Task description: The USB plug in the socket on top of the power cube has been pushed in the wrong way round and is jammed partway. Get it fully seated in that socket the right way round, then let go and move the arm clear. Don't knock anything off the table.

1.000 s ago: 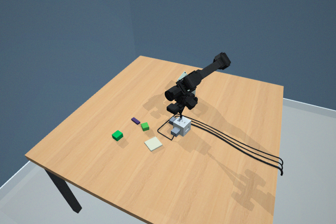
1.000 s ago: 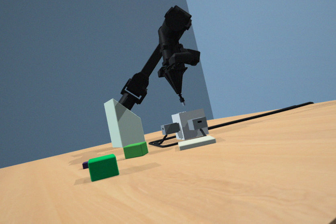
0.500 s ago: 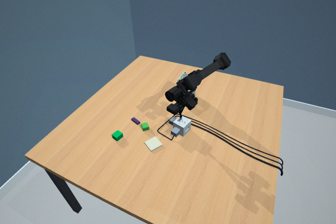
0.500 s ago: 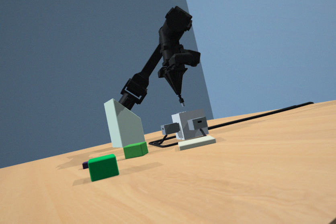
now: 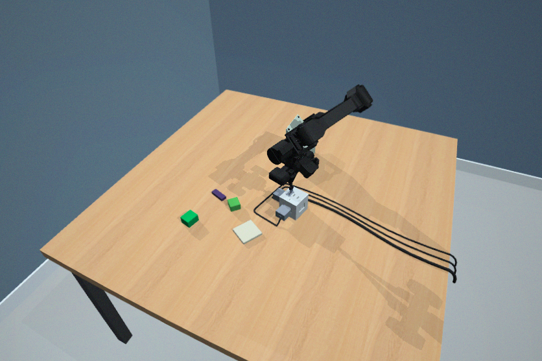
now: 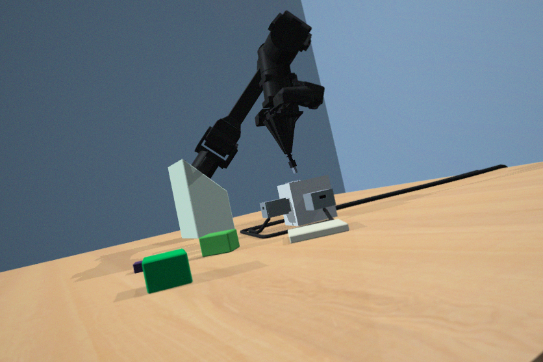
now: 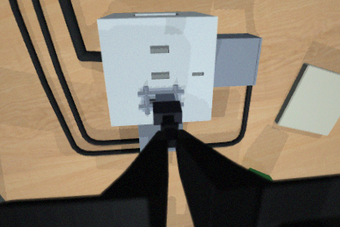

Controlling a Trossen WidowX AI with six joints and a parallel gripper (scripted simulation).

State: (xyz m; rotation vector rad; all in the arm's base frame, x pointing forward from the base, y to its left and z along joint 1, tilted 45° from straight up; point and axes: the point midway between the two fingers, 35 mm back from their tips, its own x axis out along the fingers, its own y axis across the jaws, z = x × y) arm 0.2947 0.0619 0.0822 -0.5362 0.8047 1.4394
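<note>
The white power cube (image 5: 302,195) (image 6: 314,186) (image 7: 126,53) stands upright on the table. My gripper (image 5: 290,185) (image 6: 288,154) (image 7: 170,138) is shut on the small black USB plug (image 6: 292,164) (image 7: 167,111). The plug's silver metal end (image 6: 294,169) points down, slightly tilted, with a visible gap above the cube's top. In the wrist view the plug hangs over grey bracket-like marks (image 7: 146,93) near the cube's lower edge and hides part of them. Two wide slots (image 7: 159,49) (image 7: 160,76) and one small slot (image 7: 198,74) show beside them. Which way round the plug faces cannot be told.
Grey adapters (image 5: 282,212) (image 6: 319,199) (image 7: 237,61) stick out from two cube sides, with black cables (image 5: 377,232) running to the table's edge. A cream tile (image 5: 247,231) (image 7: 313,99), two green blocks (image 5: 189,218) (image 5: 233,203) and a purple stick (image 5: 218,194) lie nearby. A pale green wedge (image 6: 206,206) stands behind.
</note>
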